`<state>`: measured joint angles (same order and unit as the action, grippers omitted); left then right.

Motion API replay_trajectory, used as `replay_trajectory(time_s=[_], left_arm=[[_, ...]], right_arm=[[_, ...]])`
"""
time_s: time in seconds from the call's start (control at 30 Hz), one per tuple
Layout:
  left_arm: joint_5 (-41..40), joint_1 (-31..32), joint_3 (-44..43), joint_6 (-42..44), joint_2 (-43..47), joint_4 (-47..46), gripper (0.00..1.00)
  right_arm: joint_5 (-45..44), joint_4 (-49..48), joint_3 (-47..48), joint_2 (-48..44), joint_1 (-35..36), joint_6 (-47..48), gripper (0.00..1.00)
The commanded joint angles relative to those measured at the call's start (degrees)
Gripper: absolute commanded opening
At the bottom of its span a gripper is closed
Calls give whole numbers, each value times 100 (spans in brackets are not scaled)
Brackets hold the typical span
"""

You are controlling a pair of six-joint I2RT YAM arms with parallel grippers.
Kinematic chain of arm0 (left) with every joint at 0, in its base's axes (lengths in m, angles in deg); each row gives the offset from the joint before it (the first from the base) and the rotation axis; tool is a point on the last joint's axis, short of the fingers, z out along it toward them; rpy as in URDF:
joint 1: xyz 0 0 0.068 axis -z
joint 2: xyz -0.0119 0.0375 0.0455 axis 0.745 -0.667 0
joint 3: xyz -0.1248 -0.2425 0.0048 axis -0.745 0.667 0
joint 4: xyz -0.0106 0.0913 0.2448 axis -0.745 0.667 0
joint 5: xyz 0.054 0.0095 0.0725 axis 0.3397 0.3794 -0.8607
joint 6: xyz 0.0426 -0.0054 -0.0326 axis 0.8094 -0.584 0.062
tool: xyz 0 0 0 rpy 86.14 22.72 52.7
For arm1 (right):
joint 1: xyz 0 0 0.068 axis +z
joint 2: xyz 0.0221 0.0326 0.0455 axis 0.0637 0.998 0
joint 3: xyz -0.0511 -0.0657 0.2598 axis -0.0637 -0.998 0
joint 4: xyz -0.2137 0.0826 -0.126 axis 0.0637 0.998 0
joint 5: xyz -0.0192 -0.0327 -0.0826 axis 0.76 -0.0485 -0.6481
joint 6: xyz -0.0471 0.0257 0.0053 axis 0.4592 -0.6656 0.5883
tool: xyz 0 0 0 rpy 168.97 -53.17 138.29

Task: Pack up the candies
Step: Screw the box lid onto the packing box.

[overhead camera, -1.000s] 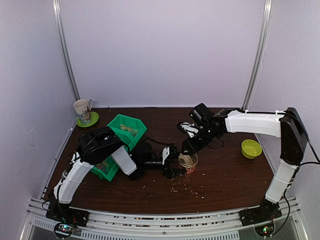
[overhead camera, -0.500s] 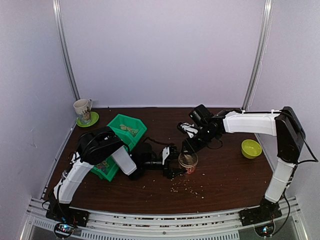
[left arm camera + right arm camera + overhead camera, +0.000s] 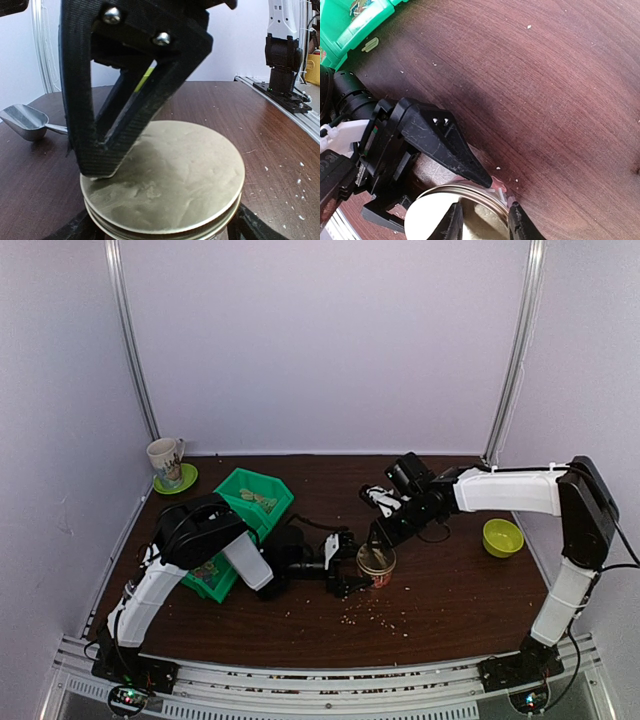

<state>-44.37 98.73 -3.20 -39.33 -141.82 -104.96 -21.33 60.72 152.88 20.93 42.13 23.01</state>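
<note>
Watching my left gripper (image 3: 354, 563) clamp the jar (image 3: 380, 576), jaws wide, right of the green bin (image 3: 232, 490); my right gripper (image 3: 484, 210), narrowly parted, rests fingertips on its gold lid (image 3: 185, 170).

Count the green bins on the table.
2. The rear green bin sits at the back left, beyond the left arm. The front green bin lies nearer the table's front edge, mostly covered by that arm. The arm may hide more.

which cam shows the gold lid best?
Left wrist: the gold lid fills the frame, seated on the jar, with its surface and rim clear. Right wrist catches only a slice of it at the bottom edge. Top external shows just a small disc.
</note>
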Motion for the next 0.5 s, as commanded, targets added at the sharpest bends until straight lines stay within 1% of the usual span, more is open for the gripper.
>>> replay_trajectory(time_s=[0.0, 0.03, 0.13, 0.17, 0.47], left_arm=[[-167, -38, 197, 392, -550, 955, 83], [-171, -38, 196, 393, -549, 956, 83], [-171, -38, 198, 393, -549, 955, 83], [-170, -38, 199, 393, -549, 956, 83], [-163, -38, 197, 392, -549, 947, 83]], right_arm=[[-52, 276, -239, -103, 4, -67, 30], [-43, 274, -272, -124, 4, -75, 30], [6, 276, -352, -208, 2, -91, 23], [28, 291, -376, -227, 2, -101, 22], [214, 416, -553, -323, -7, -159, 22]])
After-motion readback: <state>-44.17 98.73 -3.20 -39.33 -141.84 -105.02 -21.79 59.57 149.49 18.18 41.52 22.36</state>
